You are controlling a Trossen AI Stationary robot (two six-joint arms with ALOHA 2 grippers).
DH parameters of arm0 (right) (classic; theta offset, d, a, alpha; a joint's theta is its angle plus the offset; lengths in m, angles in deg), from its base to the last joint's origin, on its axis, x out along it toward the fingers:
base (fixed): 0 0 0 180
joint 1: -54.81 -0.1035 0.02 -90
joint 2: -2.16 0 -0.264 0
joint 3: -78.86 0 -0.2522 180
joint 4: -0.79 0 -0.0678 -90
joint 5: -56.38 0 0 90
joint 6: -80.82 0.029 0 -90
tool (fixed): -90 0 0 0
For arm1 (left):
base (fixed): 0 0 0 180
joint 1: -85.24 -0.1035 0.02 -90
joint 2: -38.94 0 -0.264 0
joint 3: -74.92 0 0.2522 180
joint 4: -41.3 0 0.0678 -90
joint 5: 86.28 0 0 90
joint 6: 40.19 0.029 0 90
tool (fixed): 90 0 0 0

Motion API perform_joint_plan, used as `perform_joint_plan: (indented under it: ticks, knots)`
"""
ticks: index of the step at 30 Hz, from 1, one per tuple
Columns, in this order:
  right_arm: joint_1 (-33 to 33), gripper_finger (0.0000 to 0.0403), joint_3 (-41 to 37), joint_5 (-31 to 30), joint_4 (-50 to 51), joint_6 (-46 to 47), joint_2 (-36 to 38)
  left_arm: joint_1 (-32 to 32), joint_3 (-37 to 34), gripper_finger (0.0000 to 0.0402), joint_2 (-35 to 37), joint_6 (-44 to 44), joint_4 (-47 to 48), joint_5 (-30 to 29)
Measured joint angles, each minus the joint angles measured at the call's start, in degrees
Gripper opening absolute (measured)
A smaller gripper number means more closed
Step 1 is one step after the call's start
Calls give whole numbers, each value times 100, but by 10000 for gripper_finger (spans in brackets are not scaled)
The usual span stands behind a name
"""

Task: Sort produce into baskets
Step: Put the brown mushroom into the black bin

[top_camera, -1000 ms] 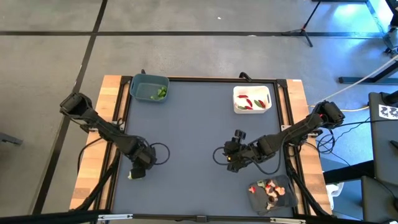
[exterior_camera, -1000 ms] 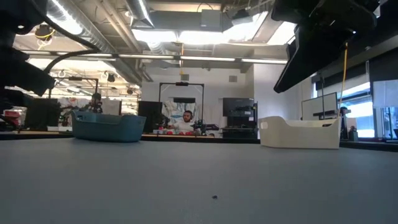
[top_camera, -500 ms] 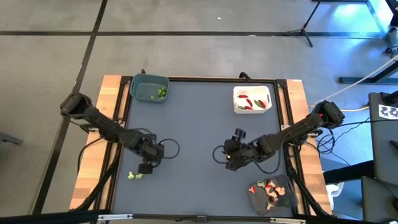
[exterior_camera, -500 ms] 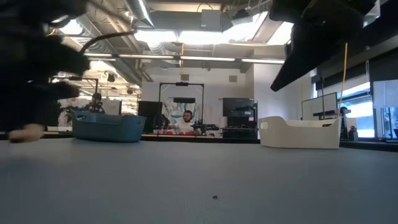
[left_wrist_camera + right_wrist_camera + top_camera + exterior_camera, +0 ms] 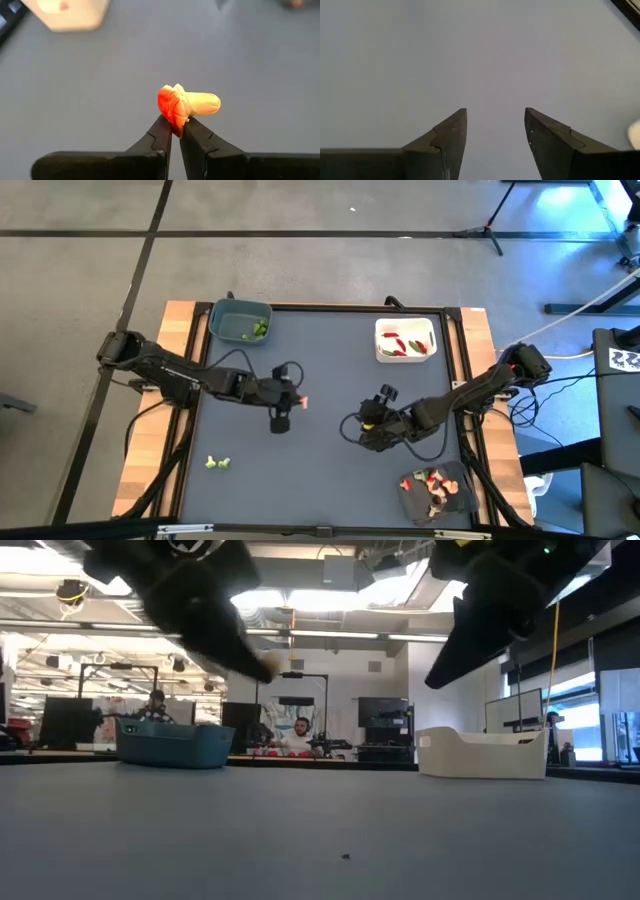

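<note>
Since a second ago, the left arm has swung from the table's near left edge toward the middle, carrying a tiny toy mushroom with a red cap and pale tan stem (image 5: pixel 187 104) away from the spot where it was picked. That piece now sits pinched by its red end between the tips of the left gripper (image 5: pixel 175 131), whose dark fingers are pressed almost together around it, with the tan stem sticking out sideways above the bare grey mat. From above, the left gripper (image 5: pixel 297 401) hangs over the middle of the dark grey table mat (image 5: pixel 320 350), the small reddish piece (image 5: pixel 303 401) showing at its tip.

Two small yellow-green produce pieces (image 5: pixel 217 463) lie on the mat near the front left, well apart from the gripper. A blue-grey rounded tub (image 5: pixel 240 321) at the far left corner holds a few green pieces, a white rounded tub (image 5: pixel 405 340) at the far right holds red and green ones, and a dark grey shallow tray (image 5: pixel 437 492) at the near right corner holds red and pale tan pieces.

Right of centre, the right gripper (image 5: pixel 366 430) waits above the mat, its two dark fingers (image 5: pixel 449 140) spread apart with nothing between them.
</note>
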State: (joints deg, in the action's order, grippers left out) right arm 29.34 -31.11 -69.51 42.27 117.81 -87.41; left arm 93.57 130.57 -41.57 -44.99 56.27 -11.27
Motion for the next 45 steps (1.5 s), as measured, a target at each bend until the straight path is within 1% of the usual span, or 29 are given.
perform_joint_plan:
  ticks: [4,6,12,16,19,26,30,35,43,45]
  knots:
    - [0,198,0,30,-510,-419,-29,-125,-2,32,-26,44,-587,3]
    - [0,198,0,-56,-723,-751,-29,-142,-4,32,-58,42,-769,12]
    - [0,198,0,-531,-1309,-1684,-29,-158,-7,33,-426,-59,-1804,14]
    - [0,198,0,-560,-1917,-2192,-29,-222,-4,33,-737,-98,-2358,16]
    - [0,198,2,-554,-2205,-2284,-29,-292,-4,33,-971,-394,-2788,18]
    - [19,198,2,-513,-2243,-2365,-29,-421,-7,33,-1385,-1056,-3428,18]
    - [244,198,4,-620,-2445,-2499,-29,-431,-7,33,-1518,-1220,-3622,18]
    - [600,198,4,-594,-2512,-2375,-31,-364,-4,33,-1530,-1248,-3724,32]
    - [878,198,4,210,-2581,-2379,-31,-341,-4,34,-1532,-1152,-3796,32]
    - [878,197,4,302,-2695,-2415,-31,-349,-4,34,-1530,-1139,-3799,28]
